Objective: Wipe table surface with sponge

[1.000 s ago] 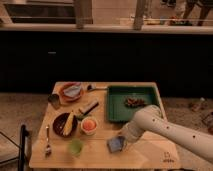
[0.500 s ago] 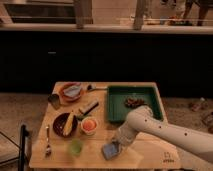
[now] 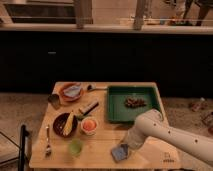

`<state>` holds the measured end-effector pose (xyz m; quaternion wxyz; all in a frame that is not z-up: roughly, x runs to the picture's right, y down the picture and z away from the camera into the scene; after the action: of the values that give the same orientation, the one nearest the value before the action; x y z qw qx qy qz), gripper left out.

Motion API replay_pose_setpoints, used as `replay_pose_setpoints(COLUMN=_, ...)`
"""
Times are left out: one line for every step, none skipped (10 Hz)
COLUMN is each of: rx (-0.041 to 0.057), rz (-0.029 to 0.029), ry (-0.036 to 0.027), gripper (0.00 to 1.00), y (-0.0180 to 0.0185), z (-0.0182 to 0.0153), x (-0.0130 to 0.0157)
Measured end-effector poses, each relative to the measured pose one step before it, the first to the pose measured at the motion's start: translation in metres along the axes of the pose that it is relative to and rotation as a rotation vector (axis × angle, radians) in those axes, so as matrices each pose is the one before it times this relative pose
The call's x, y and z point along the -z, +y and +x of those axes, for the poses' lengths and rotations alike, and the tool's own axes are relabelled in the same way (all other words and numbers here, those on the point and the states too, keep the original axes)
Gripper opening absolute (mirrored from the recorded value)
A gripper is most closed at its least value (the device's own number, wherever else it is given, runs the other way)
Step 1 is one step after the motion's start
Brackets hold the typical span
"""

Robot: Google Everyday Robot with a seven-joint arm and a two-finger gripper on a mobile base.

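The gripper [image 3: 128, 146] sits on the blue-grey rectangular sponge [image 3: 120, 152] — grip state cannot be told; sweeping left of it could topple the small green cup [image 3: 75, 147].

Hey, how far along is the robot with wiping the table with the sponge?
Done: the sponge is down on the table, at the gripper, near the front edge. In hand: wiping that bare front strip. Left: unclear how much is wiped; the green tray and dishes cover the back and left.
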<state>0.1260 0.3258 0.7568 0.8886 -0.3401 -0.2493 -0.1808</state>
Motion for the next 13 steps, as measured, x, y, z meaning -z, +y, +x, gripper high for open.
replay_pose_setpoints(rx=-0.01917, rz=0.01474, ry=0.01424, gripper=0.00, y=-0.00370, z=0.00833, x=0.00432)
replay_pose_setpoints(rx=-0.00886, rz=0.01046, ry=0.01433, gripper=0.00, y=-0.00625, z=0.00456, x=0.00247)
replay_pose_setpoints(rx=-0.00577, rz=0.01002, ry=0.01749, gripper=0.00, y=-0.01131, z=0.00437, x=0.00155)
replay_pose_setpoints(rx=0.00100, rz=0.00745, ry=0.01483, gripper=0.00, y=-0.01350, z=0.00190, x=0.00023)
replay_pose_setpoints(rx=0.00879, rz=0.00332, ry=0.00457, gripper=0.00, y=-0.01095, z=-0.00360, x=-0.00168)
replay_pose_setpoints(rx=0.02531, rz=-0.00021, ry=-0.00295, gripper=0.00, y=-0.01044, z=-0.01146, x=-0.00352)
replay_pose_setpoints(rx=0.02951, rz=-0.00315, ry=-0.00822, gripper=0.00, y=-0.00802, z=-0.01366, x=-0.00449)
replay_pose_setpoints(rx=0.02684, rz=-0.00448, ry=-0.01228, gripper=0.00, y=-0.00604, z=-0.01177, x=-0.00385)
replay_pose_setpoints(rx=0.03598, rz=-0.00579, ry=-0.01765, gripper=0.00, y=-0.00112, z=-0.01280, x=-0.00360)
replay_pose_setpoints(rx=0.03597, rz=-0.00828, ry=-0.02299, gripper=0.00, y=0.00638, z=-0.01351, x=-0.00258)
replay_pose_setpoints(rx=0.02280, rz=-0.00411, ry=-0.01835, gripper=0.00, y=0.00867, z=-0.00821, x=-0.00055)
replay_pose_setpoints(rx=0.00286, rz=-0.00193, ry=-0.00351, gripper=0.00, y=0.00747, z=-0.00087, x=0.00136)
replay_pose_setpoints(rx=-0.00516, rz=-0.00010, ry=-0.00032, gripper=0.00, y=0.00859, z=0.00499, x=0.00344)
